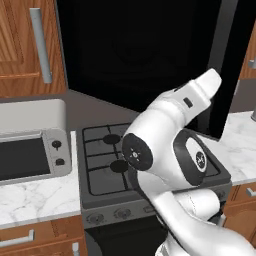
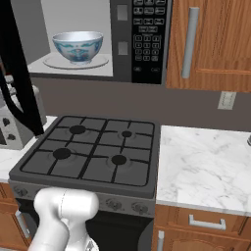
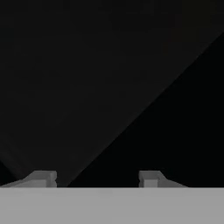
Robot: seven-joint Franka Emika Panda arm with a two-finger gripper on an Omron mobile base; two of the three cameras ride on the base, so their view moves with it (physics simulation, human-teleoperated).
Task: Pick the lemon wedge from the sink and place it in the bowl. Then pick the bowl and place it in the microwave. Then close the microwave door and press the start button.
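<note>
Nearest the left base camera, the white arm [image 1: 165, 165] rose from the lower right and reached up toward the microwave door [image 1: 150, 50], whose dark window spread across the top of that view, swung open over the stove. From the hand camera the gripper [image 3: 97, 178] looked straight at a dark surface, its two finger tips [image 3: 42, 178] standing apart at the bottom edge with nothing between them; the jaws were parted and held nothing that could be seen. Whether the tips touched the dark surface could not be told. In the right base view the microwave [image 2: 142, 39] stood open above the stove, its light grey inside lit, and the bowl [image 2: 77, 46] sat upright on the round glass plate [image 2: 98, 62] inside it, white with a blue-green pattern. Whether the lemon wedge lay in the bowl could not be made out from that angle. The keypad strip [image 2: 148, 34] ran down the right of the cavity. Below, the black four-burner stove [image 2: 88, 152] sat between marble counters [image 2: 206, 166]. A small silver box oven [image 1: 32, 155] with two knobs stood on the counter left of the stove, and wooden cabinets [image 2: 215, 39] with metal handles flanked the microwave.
</note>
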